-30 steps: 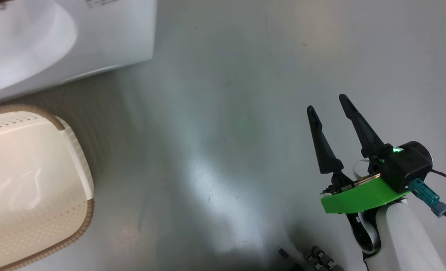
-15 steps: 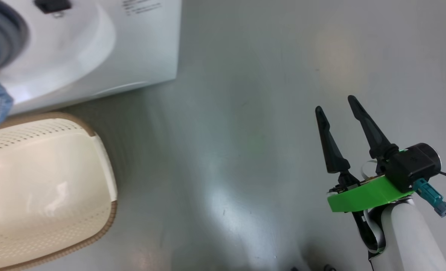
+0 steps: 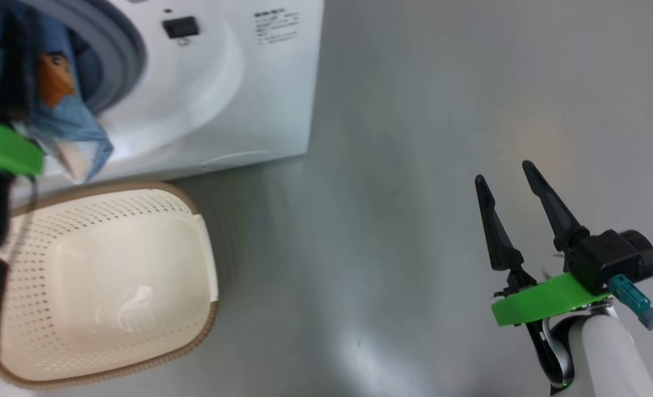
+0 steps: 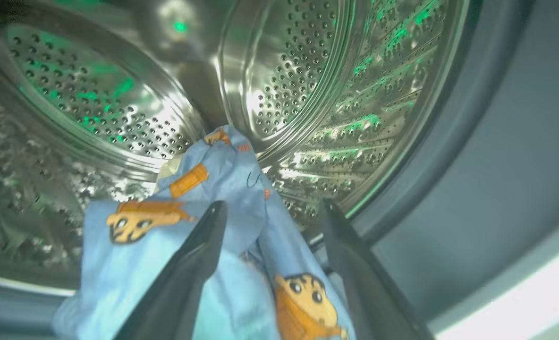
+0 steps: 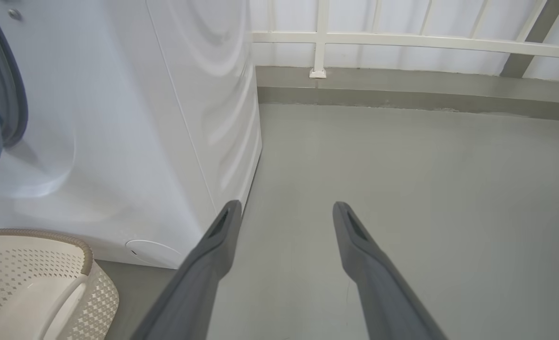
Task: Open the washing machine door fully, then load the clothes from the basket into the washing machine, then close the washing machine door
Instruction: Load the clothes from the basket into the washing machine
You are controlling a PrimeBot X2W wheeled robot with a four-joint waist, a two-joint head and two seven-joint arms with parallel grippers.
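The white washing machine (image 3: 238, 94) stands at the upper left with its grey rubber ring (image 3: 119, 52) exposed; the washing machine door is out of view. A light blue cloth with orange cartoon figures (image 4: 133, 264) lies in the mouth of the perforated steel drum (image 4: 303, 71), and its end hangs over the front lip (image 3: 70, 129). My left gripper (image 4: 274, 208) is open, its fingers spread around the cloth without pinching it. The cream basket (image 3: 194, 231) sits on the floor below the opening, its bare bottom showing. My right gripper (image 3: 506, 184) hangs open over the floor, holding nothing.
Grey floor (image 3: 392, 165) stretches to the right of the machine. A white railing (image 5: 402, 40) above a low grey kerb runs along the far side. The basket's loop handle (image 5: 64, 295) stands close to the machine's lower front corner.
The head camera has swung towards the machine, bringing the drum opening, the hanging blue cloth and my left wrist's green mount into view. The right gripper stays open but has risen a little.
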